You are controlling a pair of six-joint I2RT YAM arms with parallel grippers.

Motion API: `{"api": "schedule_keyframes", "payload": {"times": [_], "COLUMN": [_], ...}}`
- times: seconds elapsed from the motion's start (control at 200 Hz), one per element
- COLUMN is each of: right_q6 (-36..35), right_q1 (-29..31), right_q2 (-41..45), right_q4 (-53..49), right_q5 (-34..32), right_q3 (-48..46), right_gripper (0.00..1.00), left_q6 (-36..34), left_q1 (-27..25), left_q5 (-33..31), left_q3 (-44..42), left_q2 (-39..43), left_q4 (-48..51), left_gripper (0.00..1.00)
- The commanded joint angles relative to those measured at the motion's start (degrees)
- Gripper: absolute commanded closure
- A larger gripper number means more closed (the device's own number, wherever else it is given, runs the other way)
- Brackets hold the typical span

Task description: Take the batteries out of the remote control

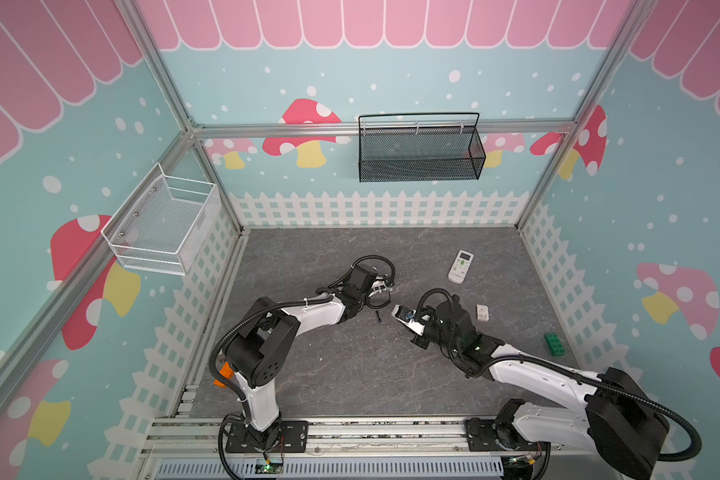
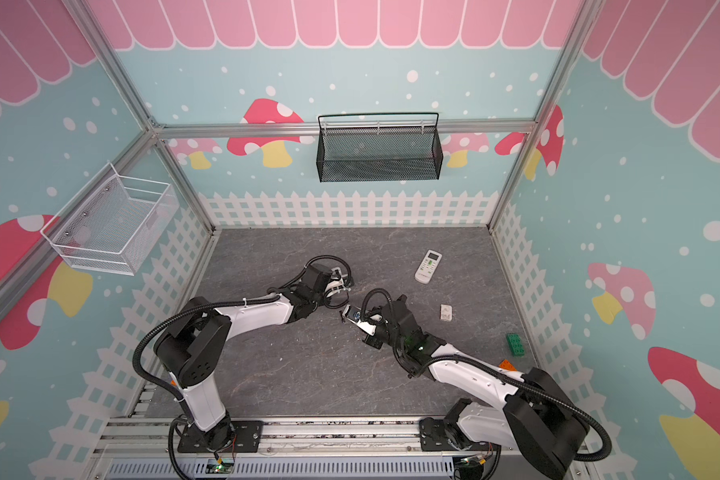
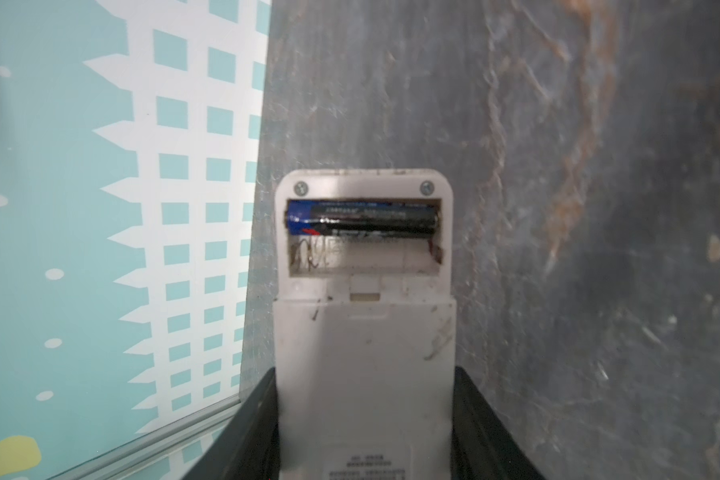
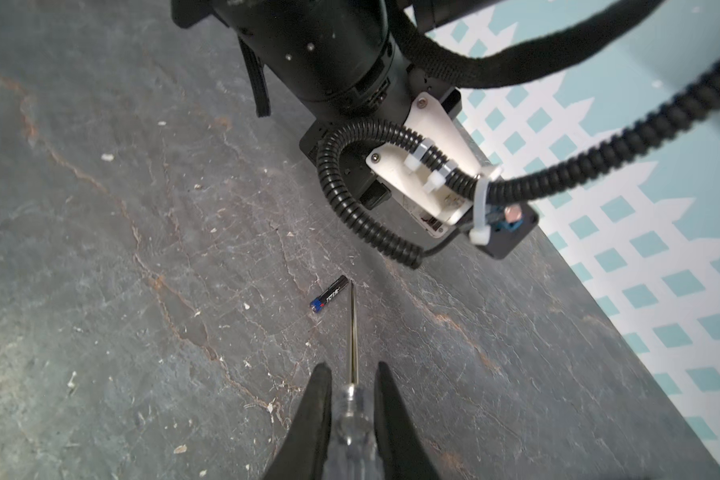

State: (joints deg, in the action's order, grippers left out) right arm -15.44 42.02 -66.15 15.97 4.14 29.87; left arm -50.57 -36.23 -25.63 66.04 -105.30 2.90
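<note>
though off to the right, white remote [image 1: 460, 267], pale cover [image 1: 482, 312], green brick [image 1: 555, 344]

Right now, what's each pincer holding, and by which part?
Left pincer grips the remote by the end opposite its open battery compartment; right pincer clamps the screwdriver by its clear handle.

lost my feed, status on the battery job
Left claw clamps remote, bay open. Right claw holds screwdriver. Loose battery on table, seated battery in bay. Nothing blocking.

The battery [image 3: 362, 222] is black and blue, the remote [image 3: 364, 353] white.
</note>
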Motion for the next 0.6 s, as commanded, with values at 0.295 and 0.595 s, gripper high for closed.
{"api": "schedule_keyframes", "payload": {"times": [0.295,0.595], "right_q6": [34.06,43.94], "right_q1": [-4.17,-4.38], "right_q2": [18.41,22.75], "right_q4": [-12.81,-29.42], "right_q5": [-13.22,-16.35], "right_q3": [-6.09,-1.64], "right_gripper": [1.0,1.0], "left_q6": [44.68,69.02], "left_q1": [-9.48,-18.37], "left_q5": [12.83,18.86], "left_q3": [11.92,12.85], "left_q2": [6.24,-0.88], "left_q4": [26.68,27.6], "left_gripper": [1.0,1.0]}}
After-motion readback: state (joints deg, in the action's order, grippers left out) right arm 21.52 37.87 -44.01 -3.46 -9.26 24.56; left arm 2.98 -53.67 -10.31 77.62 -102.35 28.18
